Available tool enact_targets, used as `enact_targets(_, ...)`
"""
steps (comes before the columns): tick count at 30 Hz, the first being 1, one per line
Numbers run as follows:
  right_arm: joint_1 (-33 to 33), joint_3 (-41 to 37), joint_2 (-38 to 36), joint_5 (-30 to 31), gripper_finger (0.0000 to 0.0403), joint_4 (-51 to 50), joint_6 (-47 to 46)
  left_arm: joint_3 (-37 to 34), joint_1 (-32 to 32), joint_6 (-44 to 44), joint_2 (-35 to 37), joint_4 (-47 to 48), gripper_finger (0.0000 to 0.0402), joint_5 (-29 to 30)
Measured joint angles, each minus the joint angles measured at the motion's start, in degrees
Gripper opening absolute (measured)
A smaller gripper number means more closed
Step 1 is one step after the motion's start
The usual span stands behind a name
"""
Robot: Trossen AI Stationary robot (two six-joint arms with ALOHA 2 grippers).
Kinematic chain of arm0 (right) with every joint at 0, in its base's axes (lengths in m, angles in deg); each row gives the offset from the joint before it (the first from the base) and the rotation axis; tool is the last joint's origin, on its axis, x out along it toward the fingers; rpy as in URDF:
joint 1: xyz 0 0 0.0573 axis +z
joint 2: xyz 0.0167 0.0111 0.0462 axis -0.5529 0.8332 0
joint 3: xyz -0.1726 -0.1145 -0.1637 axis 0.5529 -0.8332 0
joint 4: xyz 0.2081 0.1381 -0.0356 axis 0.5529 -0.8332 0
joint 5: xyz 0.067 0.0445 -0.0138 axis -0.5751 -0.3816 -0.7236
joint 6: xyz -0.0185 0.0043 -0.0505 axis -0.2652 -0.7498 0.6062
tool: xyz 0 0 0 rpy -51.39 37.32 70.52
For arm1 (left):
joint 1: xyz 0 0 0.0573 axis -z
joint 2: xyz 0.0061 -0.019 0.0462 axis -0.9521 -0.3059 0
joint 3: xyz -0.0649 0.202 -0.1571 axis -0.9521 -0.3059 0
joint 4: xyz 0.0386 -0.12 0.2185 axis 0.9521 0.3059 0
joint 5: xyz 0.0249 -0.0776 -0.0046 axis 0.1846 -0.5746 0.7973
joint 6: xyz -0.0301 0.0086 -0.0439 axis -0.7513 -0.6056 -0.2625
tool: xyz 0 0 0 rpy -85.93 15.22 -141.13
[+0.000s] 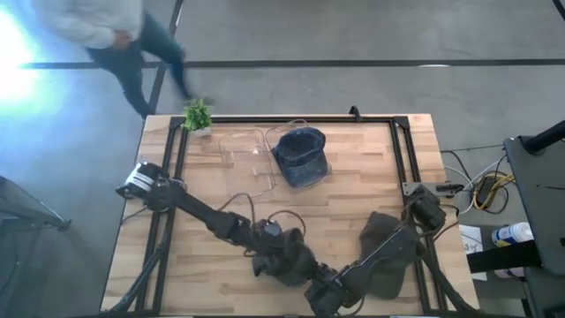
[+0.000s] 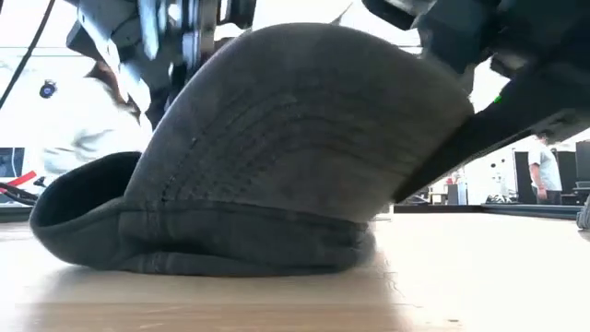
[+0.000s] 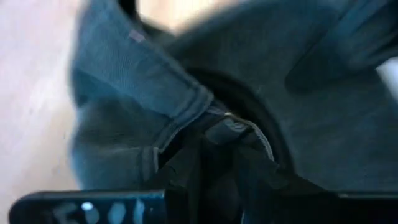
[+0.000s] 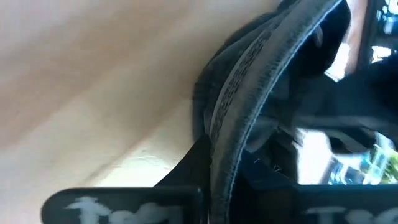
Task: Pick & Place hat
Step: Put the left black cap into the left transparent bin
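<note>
A dark grey cap (image 1: 290, 263) sits near the table's near edge and fills the low view (image 2: 277, 157). It rests on the wood by its lower rim, peak to one side (image 2: 74, 207). My left gripper (image 1: 278, 252) is over it and shut on its cloth (image 3: 227, 134). My right gripper (image 1: 322, 291) reaches in from the near right and is shut on its edge (image 4: 231, 177). A blue denim hat (image 1: 300, 155) lies at the far middle of the table, touched by no gripper. My left gripper pinches a bunched fold of the cap's cloth at a stitched seam (image 3: 231, 123) between its two fingers, coming from above. The cap stays on the table. My right gripper has the cap's stitched rim edge (image 4: 239, 124) between its fingers, which lie across the edge. It comes in low, slanting from the table's near right, and the cap's lower rim (image 2: 249, 258) is on the wood.
A clear plastic container (image 1: 244, 155) stands beside the denim hat. A small potted plant (image 1: 197, 116) is at the far left corner. Another dark grey cloth heap (image 1: 388, 252) lies under my right arm. A person (image 1: 115, 31) walks beyond the far edge. Bare wood lies at the left.
</note>
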Motion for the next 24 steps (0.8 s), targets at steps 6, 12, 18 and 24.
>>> enact_targets(6,-0.15,-0.11,-0.75,6.55,0.0013,-0.74,-1.98,2.33,1.48,0.38,-5.01,0.49,0.0090,2.23)
enact_targets(12,-0.19,-0.17,-1.34,14.24,0.0013,-2.69,-9.98,2.86,2.32,4.12,-2.02,8.04,0.0090,10.21)
enact_targets(18,-0.20,0.97,-2.93,19.43,0.0013,-1.81,-16.36,2.59,2.34,8.77,6.61,12.66,0.0090,14.63)
enact_targets(24,-1.74,0.94,-2.79,21.64,0.0013,3.02,-7.71,0.34,2.18,9.83,4.97,5.46,0.0090,11.37)
